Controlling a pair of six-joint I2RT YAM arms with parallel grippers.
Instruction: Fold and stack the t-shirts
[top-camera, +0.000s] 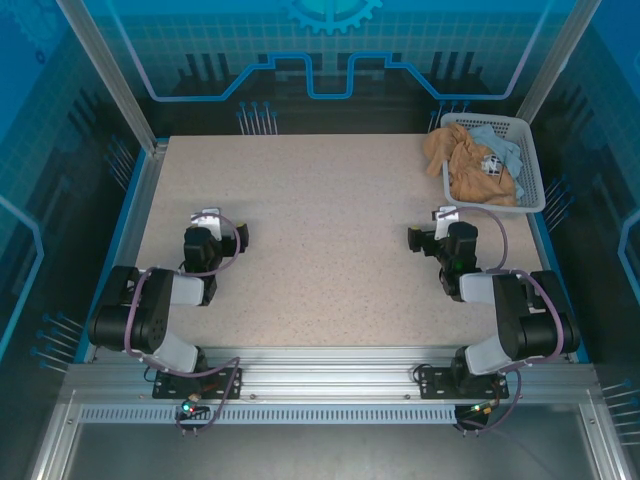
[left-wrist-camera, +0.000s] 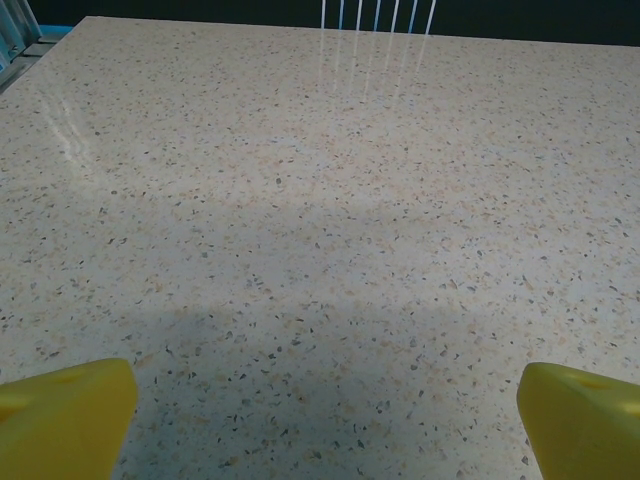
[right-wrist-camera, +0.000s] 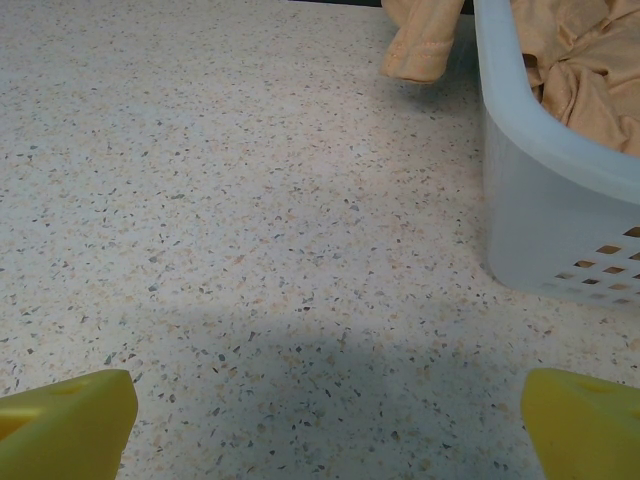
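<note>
A crumpled tan t-shirt (top-camera: 468, 168) lies in the white lattice basket (top-camera: 536, 175) at the table's far right corner, one part draped over the basket's left rim. A pale blue t-shirt (top-camera: 503, 147) is bunched behind it in the same basket. In the right wrist view the tan t-shirt (right-wrist-camera: 590, 60) fills the basket (right-wrist-camera: 540, 200), and its hanging part reaches the table at the top. My right gripper (top-camera: 440, 233) (right-wrist-camera: 325, 425) is open over bare table, short of the basket. My left gripper (top-camera: 215, 230) (left-wrist-camera: 325, 420) is open over bare table on the left.
The speckled beige table (top-camera: 320, 220) lies between both arms. Metal frame posts and blue panels wall in its far and side edges. White pins (left-wrist-camera: 375, 15) stand past the far edge.
</note>
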